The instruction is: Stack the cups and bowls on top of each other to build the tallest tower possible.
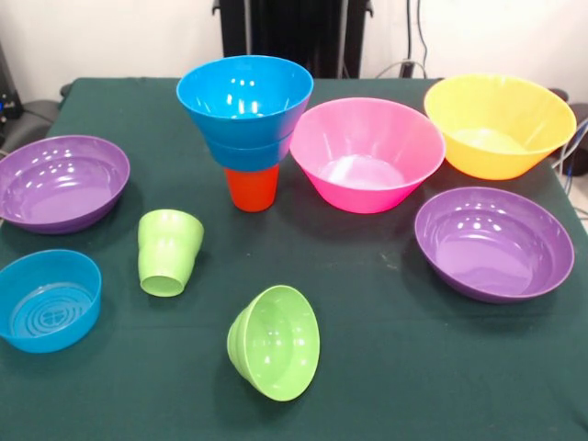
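A short tower stands at the back centre: an orange cup [251, 187] upright as base, with two blue bowls [244, 96] nested on top of it. A large pink bowl [367, 153] sits to its right and a large yellow-orange bowl [499, 123] at the back right. One purple bowl [61, 182] lies at the left, another purple bowl [493, 243] at the right. A third blue bowl [48, 299] sits at the front left. The lime green ridged cup [168, 252] lies on its side. The small lime green bowl [275, 342] lies on its side. No gripper shows.
All stand on a dark green tablecloth [395, 367]. The robot's black pedestal [294, 32] rises behind the table's far edge. Cables hang at the back right.
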`<action>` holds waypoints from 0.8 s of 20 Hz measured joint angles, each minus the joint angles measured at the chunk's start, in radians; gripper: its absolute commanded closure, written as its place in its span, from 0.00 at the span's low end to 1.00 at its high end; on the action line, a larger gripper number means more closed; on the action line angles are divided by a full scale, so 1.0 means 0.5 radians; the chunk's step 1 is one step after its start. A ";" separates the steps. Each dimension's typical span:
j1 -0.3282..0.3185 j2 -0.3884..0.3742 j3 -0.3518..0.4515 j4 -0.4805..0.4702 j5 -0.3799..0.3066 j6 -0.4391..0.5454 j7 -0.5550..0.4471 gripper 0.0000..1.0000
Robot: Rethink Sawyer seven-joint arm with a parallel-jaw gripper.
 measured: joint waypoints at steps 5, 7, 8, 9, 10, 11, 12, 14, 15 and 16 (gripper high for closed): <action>-0.167 -0.013 0.092 -0.007 -0.065 0.000 -0.185 0.00; -0.223 -0.014 0.130 -0.007 -0.094 0.000 -0.266 0.00; -0.256 -0.014 0.156 -0.007 -0.116 0.000 -0.316 0.00; -0.277 -0.013 0.176 -0.007 -0.132 0.000 -0.347 0.00; -0.293 -0.013 0.193 -0.006 -0.144 0.000 -0.368 0.00; -0.308 -0.012 0.210 -0.007 -0.157 -0.001 -0.385 0.00; -0.330 -0.010 0.238 -0.006 -0.176 -0.011 -0.409 0.00; -0.360 -0.005 0.278 -0.006 -0.202 -0.041 -0.427 0.00; -0.381 0.000 0.306 -0.006 -0.220 -0.073 -0.433 0.00; -0.395 0.005 0.325 -0.006 -0.231 -0.098 -0.435 0.00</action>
